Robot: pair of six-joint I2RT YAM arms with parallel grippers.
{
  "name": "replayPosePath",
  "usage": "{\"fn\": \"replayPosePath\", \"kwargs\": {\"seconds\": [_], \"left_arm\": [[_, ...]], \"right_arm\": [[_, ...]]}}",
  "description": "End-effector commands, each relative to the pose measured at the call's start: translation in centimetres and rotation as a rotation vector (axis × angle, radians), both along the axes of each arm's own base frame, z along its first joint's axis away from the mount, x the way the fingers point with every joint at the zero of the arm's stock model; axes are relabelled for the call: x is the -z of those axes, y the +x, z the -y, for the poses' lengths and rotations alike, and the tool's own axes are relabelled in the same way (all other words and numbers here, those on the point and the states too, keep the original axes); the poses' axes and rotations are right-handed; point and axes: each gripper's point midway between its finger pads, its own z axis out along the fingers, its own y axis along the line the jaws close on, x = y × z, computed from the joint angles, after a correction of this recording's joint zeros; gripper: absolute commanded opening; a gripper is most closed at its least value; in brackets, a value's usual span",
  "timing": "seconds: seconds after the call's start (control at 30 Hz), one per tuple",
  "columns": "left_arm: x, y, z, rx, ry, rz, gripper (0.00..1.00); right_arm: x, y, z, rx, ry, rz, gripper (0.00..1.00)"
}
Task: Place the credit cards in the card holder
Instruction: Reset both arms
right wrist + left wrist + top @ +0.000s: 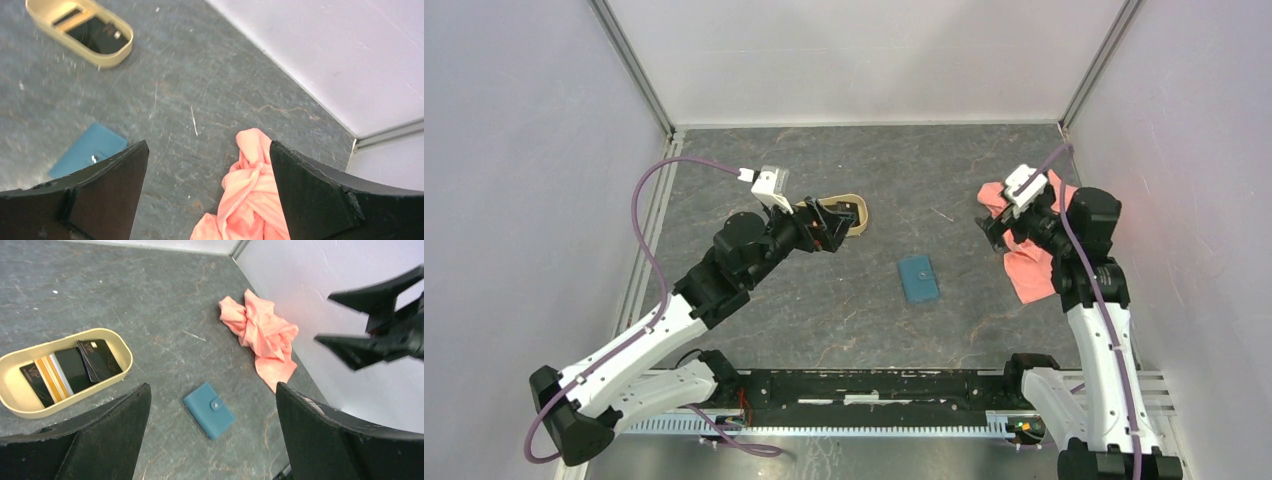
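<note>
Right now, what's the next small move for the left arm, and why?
Probably lower the left fingers onto the top black card in the tray. They are open and empty, still well away from the tray, and the cards lie there. The wallet is shut, so it will need opening too.

One card holder (208, 410), one tan oval tray (65, 409), and one pink cloth (262, 335) near the surface's right edge. The tray holds perhaps four overlapping credit cards (97, 359): three dark, one gold-striped.
</note>
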Motion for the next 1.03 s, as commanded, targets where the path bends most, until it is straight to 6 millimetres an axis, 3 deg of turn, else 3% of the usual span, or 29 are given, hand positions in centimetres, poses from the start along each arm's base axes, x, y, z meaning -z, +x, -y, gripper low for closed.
{"fn": "replayPosePath", "kwargs": {"seconds": [0.0, 0.13, 0.3, 1.0], "left_arm": [[-0.6, -1.7, -0.4, 0.069, 0.066, 0.005, 1.00], [-1.8, -2.3, -0.8, 0.077, 0.043, 0.020, 1.00], [-2.7, -2.9, -1.3, 0.082, 0.030, 0.031, 1.00], [-2.6, -3.7, -2.1, 0.082, 0.014, 0.035, 1.00]], "right_arm": [[-5.0, 0.3, 0.8, 0.184, 0.248, -0.012, 0.98], [-6.6, -0.8, -0.4, 0.092, 0.234, 0.008, 0.98], [-6.2, -1.2, -1.2, 0.063, 0.280, -0.014, 0.98], [-6.2, -1.6, -1.8, 0.023, 0.290, -0.022, 0.98]]}}
